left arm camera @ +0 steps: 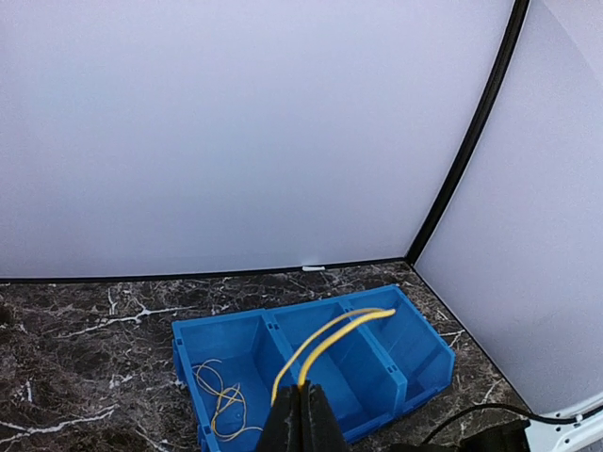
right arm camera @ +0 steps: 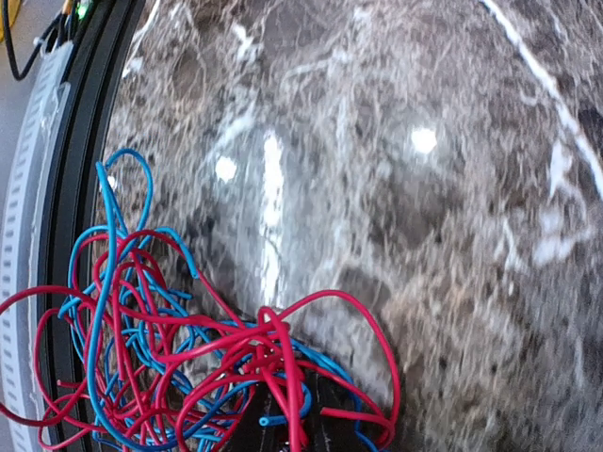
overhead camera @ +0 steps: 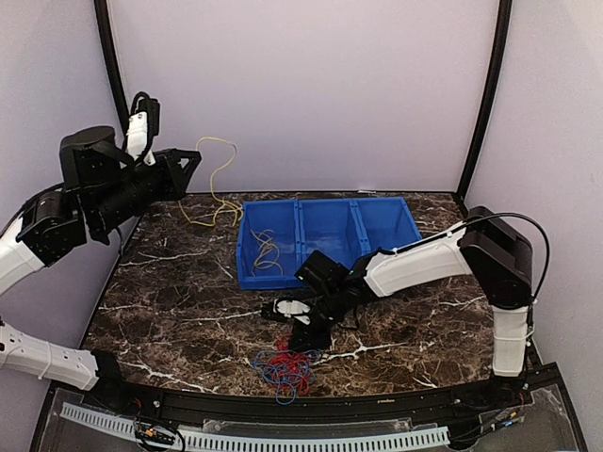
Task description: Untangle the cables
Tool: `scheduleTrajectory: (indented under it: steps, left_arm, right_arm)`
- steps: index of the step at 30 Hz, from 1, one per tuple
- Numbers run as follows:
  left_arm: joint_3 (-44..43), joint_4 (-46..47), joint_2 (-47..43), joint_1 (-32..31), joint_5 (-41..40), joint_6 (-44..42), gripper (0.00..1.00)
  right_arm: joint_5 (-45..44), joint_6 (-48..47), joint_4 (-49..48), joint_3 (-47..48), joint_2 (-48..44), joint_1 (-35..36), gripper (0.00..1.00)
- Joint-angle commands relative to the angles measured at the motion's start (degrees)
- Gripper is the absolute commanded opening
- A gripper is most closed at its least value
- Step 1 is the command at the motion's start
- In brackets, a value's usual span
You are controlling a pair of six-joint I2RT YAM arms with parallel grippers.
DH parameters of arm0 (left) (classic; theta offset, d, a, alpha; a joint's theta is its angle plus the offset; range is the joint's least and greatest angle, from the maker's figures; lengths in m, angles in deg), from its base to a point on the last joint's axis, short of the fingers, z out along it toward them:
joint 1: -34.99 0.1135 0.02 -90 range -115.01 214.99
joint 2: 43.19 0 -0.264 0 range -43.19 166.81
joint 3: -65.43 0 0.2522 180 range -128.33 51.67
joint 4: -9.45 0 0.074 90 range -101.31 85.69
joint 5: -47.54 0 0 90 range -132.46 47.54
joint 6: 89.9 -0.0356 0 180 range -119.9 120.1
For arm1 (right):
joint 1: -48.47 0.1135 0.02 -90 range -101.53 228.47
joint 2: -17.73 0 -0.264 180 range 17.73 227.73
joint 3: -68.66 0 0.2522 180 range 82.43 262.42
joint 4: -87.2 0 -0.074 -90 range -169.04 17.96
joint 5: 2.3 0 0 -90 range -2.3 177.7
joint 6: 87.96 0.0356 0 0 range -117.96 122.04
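- Red and blue cables [overhead camera: 287, 369]: one tangled heap, laid on the marble table [overhead camera: 170, 301] close to its near edge.
- Right gripper [overhead camera: 307, 331]: positioned at the far side of the heap, with red strands draped across it. Its jaws are slightly spread.
- Blue bin [overhead camera: 325, 231]: three compartments, set near the table's far edge. Loose yellow cables [overhead camera: 267, 250] are kept in the left compartment.
- Left gripper [left arm camera: 301, 424]: held high at the far left, jaws pressed together on a yellow cable [left arm camera: 332, 341], which is hung down towards the table's far edge.
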Motion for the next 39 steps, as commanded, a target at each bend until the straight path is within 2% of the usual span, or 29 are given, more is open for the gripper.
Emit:
scheduleTrajectory:
  steps: [1, 4, 8, 12, 14, 19, 25, 28, 33, 39]
  left_arm:
    - [-3.45, -3.26, 5.37, -0.09, -3.8, -3.47, 0.0]
    - [-5.01, -2.18, 7.98, 0.27, -3.33, -4.61, 0.0]
    - [-5.5, -1.21, 11.27, 0.81, -1.66, -4.0, 0.0]
    - [-4.33, -0.48, 13.27, 1.45, -0.02, -0.99, 0.0]
    - [-3.53, -0.29, 13.99, 1.84, 1.0, 0.24, 0.0]
    - [-1.99, 0.98, 16.76, 3.7, 4.05, 2.9, 0.0]
    - [-1.91, 3.34, 21.69, 6.21, 5.9, 6.48, 0.0]
    - [-2.61, 4.84, 24.61, 6.88, 5.06, 7.34, 0.0]
    - [-3.9, 7.72, 29.29, 7.33, -0.63, 8.77, 0.0]
    - [-6.65, 10.8, 35.73, 7.44, -4.79, 10.24, 0.01]
  right_arm:
    - [-3.02, -6.6, 9.53, -7.23, -6.43, -2.35, 0.12]
    - [-6.03, -8.36, 10.6, -11.32, -10.77, -3.4, 0.15]
    - [-2.68, -10.97, 11.65, -13.88, -18.51, -6.86, 0.34]
    - [6.58, -19.63, 20.49, -11.47, -25.55, -10.02, 0.54]
    - [6.39, -22.74, 23.71, -11.08, -28.65, -10.88, 0.59]
    - [4.89, -22.16, 20.81, -13.56, -35.13, -16.69, 0.62]
    - [15.99, -16.68, 9.16, -20.89, -43.57, -30.49, 0.62]
    - [9.47, -15.65, 5.98, -22.81, -45.7, -33.63, 0.62]
    - [-2.9, -15.95, 2.27, -24.49, -48.71, -34.55, 0.62]
    - [-6.23, -17.01, 0.05, -27.69, -50.04, -35.08, 0.62]
